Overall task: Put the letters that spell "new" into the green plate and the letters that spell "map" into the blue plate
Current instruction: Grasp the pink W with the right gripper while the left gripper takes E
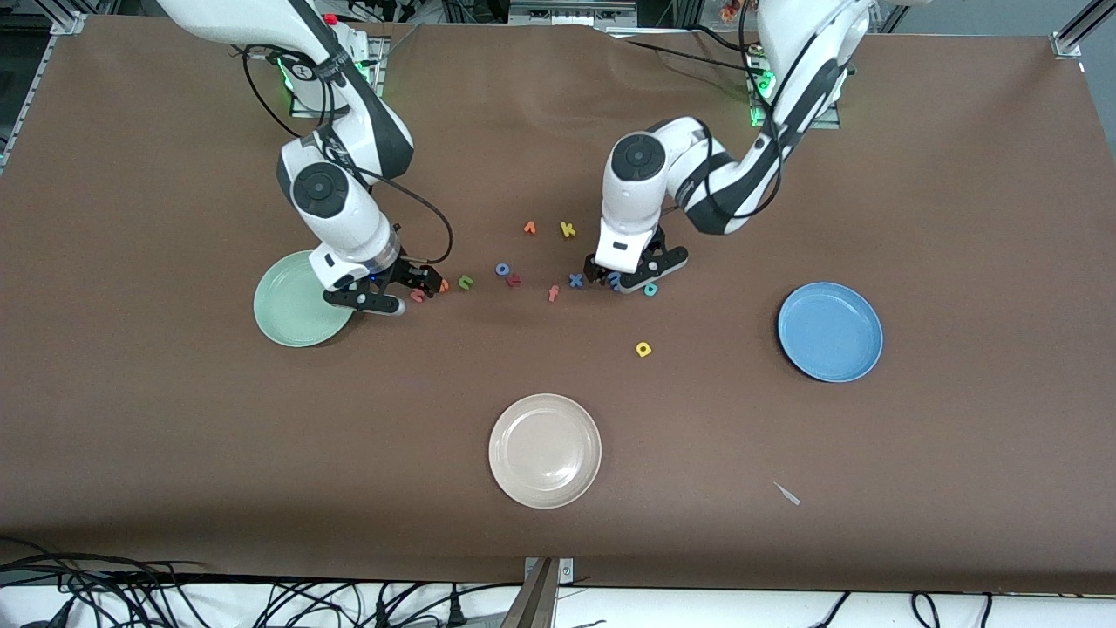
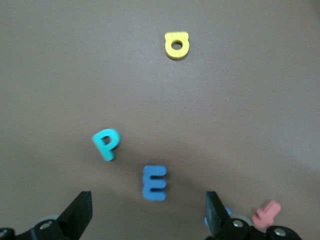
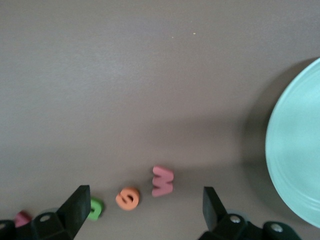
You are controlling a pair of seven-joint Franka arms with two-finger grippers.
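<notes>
Brown table, foam letters scattered, cream plate, cables below

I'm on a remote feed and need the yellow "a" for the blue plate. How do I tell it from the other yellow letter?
Start at the blue plate toward the left arm's end of the table. The yellow a lies alone on the bare brown mat between that plate and the cream plate, nearer the front camera than the letter cluster. It is rounded with a hole; the yellow k is spiky and farther from the camera.

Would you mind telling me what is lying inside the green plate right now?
Nothing shows in the green plate; its visible surface is bare. The open right gripper covers the edge nearest the letters, so that strip cannot be checked.
</notes>
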